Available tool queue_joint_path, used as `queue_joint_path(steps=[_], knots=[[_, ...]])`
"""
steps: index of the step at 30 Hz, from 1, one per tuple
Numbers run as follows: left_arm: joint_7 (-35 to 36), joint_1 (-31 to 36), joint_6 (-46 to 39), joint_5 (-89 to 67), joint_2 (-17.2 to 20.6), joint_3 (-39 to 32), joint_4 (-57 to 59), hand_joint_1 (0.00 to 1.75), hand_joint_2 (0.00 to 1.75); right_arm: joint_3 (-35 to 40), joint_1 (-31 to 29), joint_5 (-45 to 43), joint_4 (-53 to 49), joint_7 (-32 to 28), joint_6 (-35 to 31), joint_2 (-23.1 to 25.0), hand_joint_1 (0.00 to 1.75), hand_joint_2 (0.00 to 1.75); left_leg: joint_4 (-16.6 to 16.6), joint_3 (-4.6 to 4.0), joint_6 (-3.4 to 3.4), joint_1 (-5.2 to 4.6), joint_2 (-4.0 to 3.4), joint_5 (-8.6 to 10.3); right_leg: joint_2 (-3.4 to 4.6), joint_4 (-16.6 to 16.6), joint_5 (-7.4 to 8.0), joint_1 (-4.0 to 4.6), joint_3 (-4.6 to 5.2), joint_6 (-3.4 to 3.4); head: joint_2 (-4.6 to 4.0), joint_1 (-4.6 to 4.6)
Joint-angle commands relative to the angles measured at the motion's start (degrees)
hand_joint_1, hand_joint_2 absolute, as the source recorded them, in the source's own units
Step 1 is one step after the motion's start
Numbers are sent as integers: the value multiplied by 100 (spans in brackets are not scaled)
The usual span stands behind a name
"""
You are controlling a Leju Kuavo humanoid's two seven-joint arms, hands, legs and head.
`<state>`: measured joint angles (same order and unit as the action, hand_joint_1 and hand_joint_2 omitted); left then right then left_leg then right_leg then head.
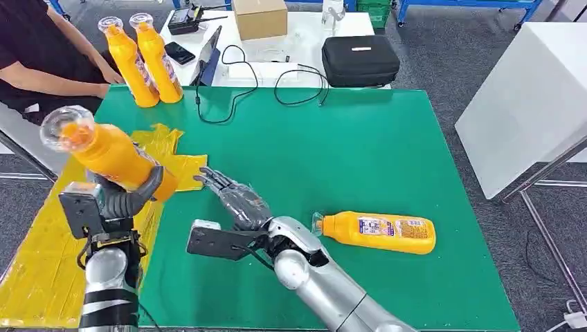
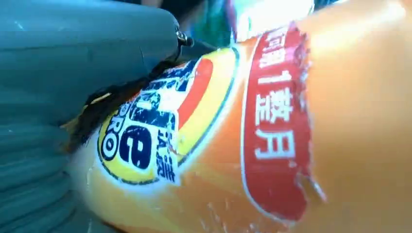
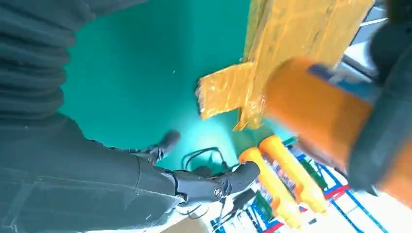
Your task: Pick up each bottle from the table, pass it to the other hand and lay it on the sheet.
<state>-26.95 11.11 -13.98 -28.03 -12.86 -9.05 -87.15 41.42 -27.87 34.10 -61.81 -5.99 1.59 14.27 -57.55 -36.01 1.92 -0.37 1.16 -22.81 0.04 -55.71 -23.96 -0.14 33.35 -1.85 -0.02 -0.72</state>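
Note:
My left hand point(image 1: 128, 197) grips an orange bottle point(image 1: 104, 152) around its lower body, tilted with its clear cap toward the upper left, above the yellow sheet point(image 1: 41, 263). Up close, that bottle's label point(image 2: 160, 121) lies against my left hand point(image 2: 73, 73). My right hand point(image 1: 232, 194) hovers open over the green table point(image 1: 346, 138), just right of the held bottle, fingers spread and empty; the right wrist view shows its fingers point(image 3: 209, 182) and the held bottle point(image 3: 316, 111) blurred. Another orange bottle point(image 1: 377, 232) lies on its side to the right. Two more bottles point(image 1: 145, 59) stand upright at the table's far left corner.
A person point(image 1: 41, 55) sits at the far left beside the standing bottles. Behind the green table is a white table point(image 1: 291, 41) with a black case point(image 1: 360, 59), a cardboard box point(image 1: 259, 17), cables and a tablet. Another white table point(image 1: 533, 97) stands at the right.

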Motion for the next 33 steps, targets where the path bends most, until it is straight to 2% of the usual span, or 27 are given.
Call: queue_joint_path(steps=[1,3,4,6,9,11,13,14,18,19,20,22,24,33], knots=[[18,526,-1272,-1555,341,-153,777,175,175,-221,-426,-115,-240,-33,156,-558,0,0,-2,15,-9,2,-1,-6,-9,1,-7,2,-19,0,0,2],[12,516,-1289,-1560,332,-149,784,175,175,-205,-404,-108,-247,-38,145,-549,0,0,-2,18,-11,2,7,-6,-16,2,-10,2,-25,1,0,0],[18,517,-1554,-1841,372,-128,820,175,175,-189,-407,-116,-258,-35,144,-560,0,0,1,11,-7,0,10,-2,-13,4,-5,1,-17,0,0,2],[149,509,-2523,-2987,540,-19,1104,175,175,-188,-488,-228,-271,-34,118,-662,0,0,-1,20,-12,2,3,-6,-8,3,-8,3,-26,2,0,2],[138,409,-2602,-4826,377,-557,1076,175,175,-233,-594,-399,-323,-77,112,-852,0,0,-1,20,-12,-1,2,-5,-7,1,-8,0,-23,2,0,0],[649,200,-2602,-6144,585,-457,1007,175,175,-255,-648,-555,-391,-159,134,-1027,0,0,-3,21,-13,1,-3,-7,-3,2,-7,2,-25,2,0,4],[1388,-32,-2602,-6197,1223,234,1128,175,175,-246,-680,-689,-492,-186,159,-1191,0,0,6,18,-7,-4,-2,-2,1,7,-2,-3,-19,0,0,0],[2199,-82,-2602,-6197,1817,982,1394,175,175,-232,-681,-785,-574,-195,165,-1283,0,0,5,24,-10,-2,-10,-5,6,8,-3,-1,-25,1,0,2],[2688,-166,-2602,-6197,2013,1452,1850,175,175,-213,-623,-949,-797,-202,192,-1510,0,0,5,17,-9,-1,-11,-3,0,5,-2,0,-13,5,0,2],[2902,-192,-2602,-6197,2123,1654,1931,175,175,32,-700,-1192,-885,-95,87,-1685,0,0,6,24,-14,2,-15,-6,-5,7,1,2,-21,18,0,2],[3083,-99,-2602,-6197,2133,1862,2117,175,175,-144,-580,-1096,-936,-117,153,-1641,0,0,8,20,-10,-2,-13,-2,-10,7,3,-2,-13,18,0,4],[3132,-223,-2602,-6197,2277,1975,2215,175,175,-112,-647,-1103,-896,-112,220,-1691,0,0,5,22,-11,0,18,-2,-29,7,-4,-1,-24,17,0,2],[3416,-209,-2602,-6197,2448,2338,2469,175,175,-79,-668,-1183,-924,-132,207,-1758,0,0,1,23,-11,5,-3,-8,-3,5,-1,3,-23,17,0,0],[3416,-209,-2602,-6197,2448,2338,2469,175,175,-79,-668,-1183,-924,-132,207,-1758,0,0,0,7,-12,3,-5,-4,0,2,3,6,-6,18,0,2]])
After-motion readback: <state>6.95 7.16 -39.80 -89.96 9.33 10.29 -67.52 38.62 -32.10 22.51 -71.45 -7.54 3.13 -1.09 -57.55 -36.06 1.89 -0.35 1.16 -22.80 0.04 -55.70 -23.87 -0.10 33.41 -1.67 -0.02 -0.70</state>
